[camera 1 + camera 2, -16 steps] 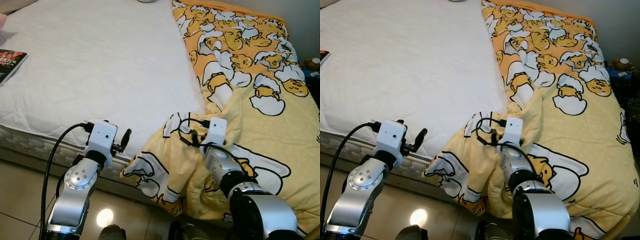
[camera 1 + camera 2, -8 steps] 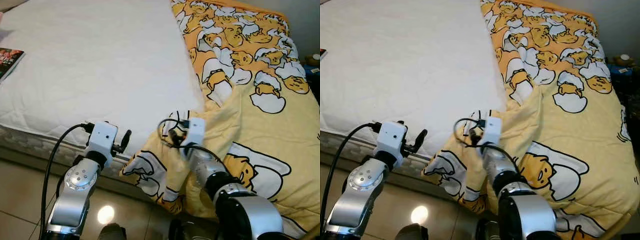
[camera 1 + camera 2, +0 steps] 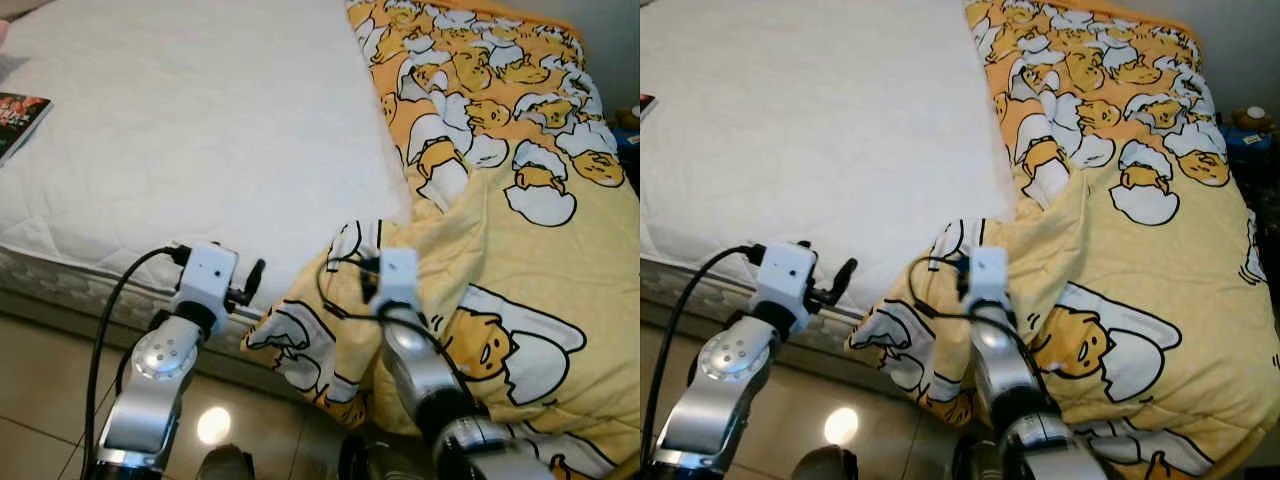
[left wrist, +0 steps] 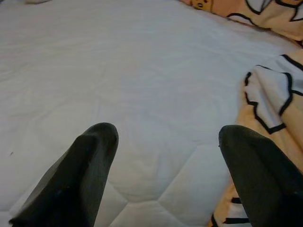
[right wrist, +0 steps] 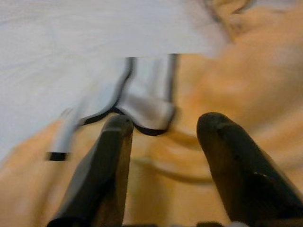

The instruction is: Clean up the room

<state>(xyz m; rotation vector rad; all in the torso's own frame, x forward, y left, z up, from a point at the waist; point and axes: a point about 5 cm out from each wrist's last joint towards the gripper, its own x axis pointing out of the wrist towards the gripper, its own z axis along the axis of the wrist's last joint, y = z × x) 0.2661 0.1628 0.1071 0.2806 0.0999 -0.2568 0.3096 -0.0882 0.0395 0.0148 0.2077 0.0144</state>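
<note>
1. The yellow quilt printed with cartoon egg characters point(image 3: 520, 230) is lying along the right side of the white quilted mattress point(image 3: 190, 130), with its folded corner point(image 3: 345, 300) bunched at the mattress's front edge and drooping toward the tiled floor point(image 3: 40, 400).
2. The right gripper point(image 5: 163, 137) is hovering just over that folded corner, its black fingers point(image 5: 111, 156) spread apart with fabric under them but nothing clamped.
3. Over the last second the right arm has been swinging left across the quilt toward the bare mattress, so the wrist is now sitting directly above the corner; that reads as lining up for a grasp, not yet made.
4. The left gripper point(image 4: 163, 142) has been staying put near the mattress's front edge, fingers wide and empty, mattress beyond them and the quilt's corner just beside.
5. A dark book point(image 3: 15, 120) is resting at the mattress's far left edge, well apart from the quilt.
6. Judging from this, spreading the quilt is barely starting.
</note>
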